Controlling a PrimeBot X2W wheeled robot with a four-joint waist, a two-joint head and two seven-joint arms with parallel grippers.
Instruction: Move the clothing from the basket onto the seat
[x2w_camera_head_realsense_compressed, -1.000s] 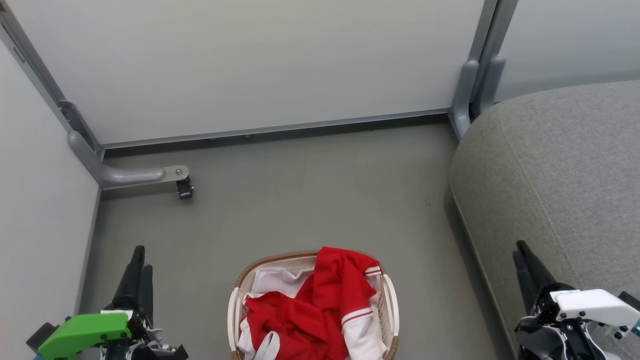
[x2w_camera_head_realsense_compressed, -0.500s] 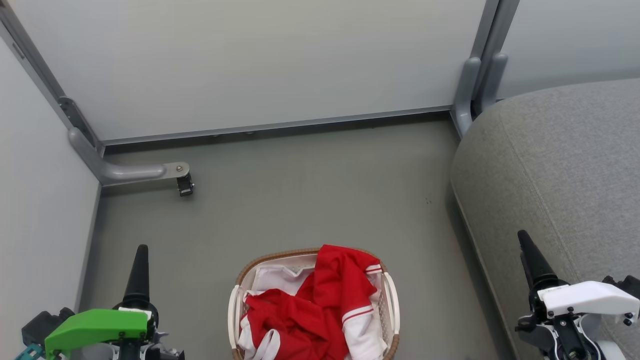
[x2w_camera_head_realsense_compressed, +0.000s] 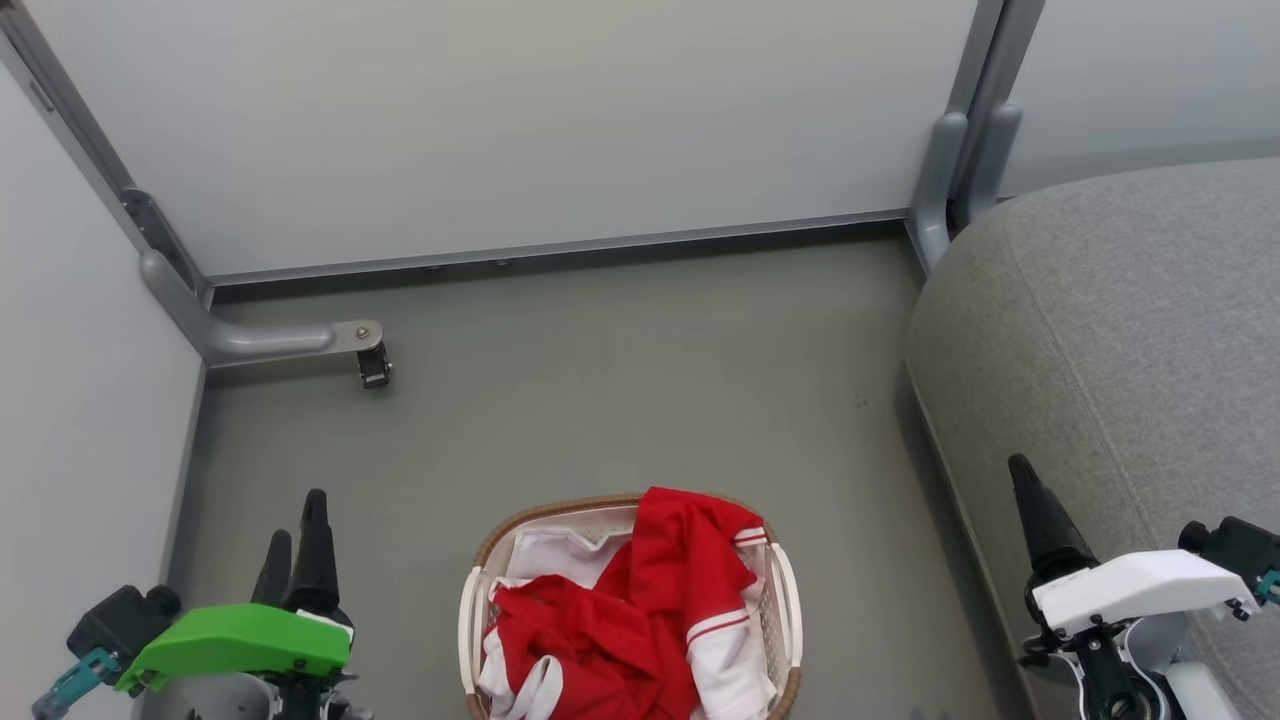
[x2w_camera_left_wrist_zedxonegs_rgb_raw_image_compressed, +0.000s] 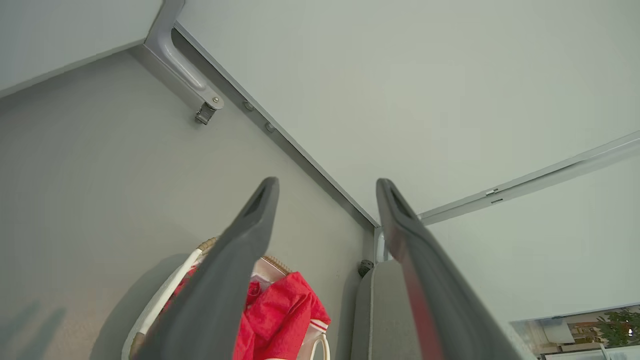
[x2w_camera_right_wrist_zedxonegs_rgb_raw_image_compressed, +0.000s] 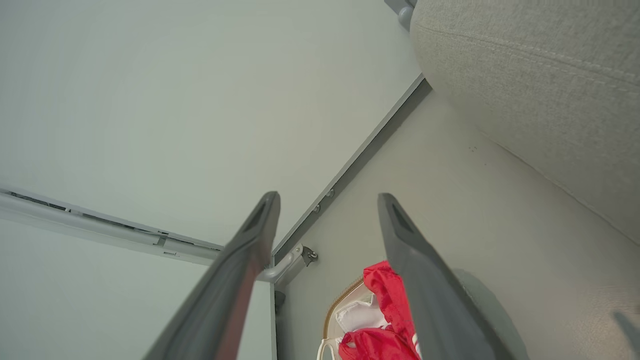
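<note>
The white basket (x2w_camera_head_realsense_compressed: 468, 620) with its brown rim stands on the floor at the bottom centre, and the red and white clothing (x2w_camera_head_realsense_compressed: 620, 630) is heaped inside it over the white liner. The grey seat (x2w_camera_head_realsense_compressed: 1120, 330) fills the right side. My left gripper (x2w_camera_head_realsense_compressed: 296, 522) hovers to the left of the basket, open and holding nothing. My right gripper (x2w_camera_head_realsense_compressed: 1022, 478) hovers at the seat's front edge, right of the basket. In the left wrist view, my left gripper (x2w_camera_left_wrist_zedxonegs_rgb_raw_image_compressed: 326, 184) is open beside the basket. In the right wrist view, my right gripper (x2w_camera_right_wrist_zedxonegs_rgb_raw_image_compressed: 328, 197) is open, with the clothing (x2w_camera_right_wrist_zedxonegs_rgb_raw_image_compressed: 387, 295) and the seat (x2w_camera_right_wrist_zedxonegs_rgb_raw_image_compressed: 540, 75) beyond.
Pale partition walls close off the back and left. A grey metal foot with a black caster (x2w_camera_head_realsense_compressed: 372, 368) juts out at the left wall, and a grey post (x2w_camera_head_realsense_compressed: 945, 180) stands beside the seat. Grey floor (x2w_camera_head_realsense_compressed: 620, 380) lies between the basket and the back wall.
My left gripper has turned, so its two fingers now show apart, and shifted slightly right. My right gripper has moved a little left. The head view has shifted slightly.
</note>
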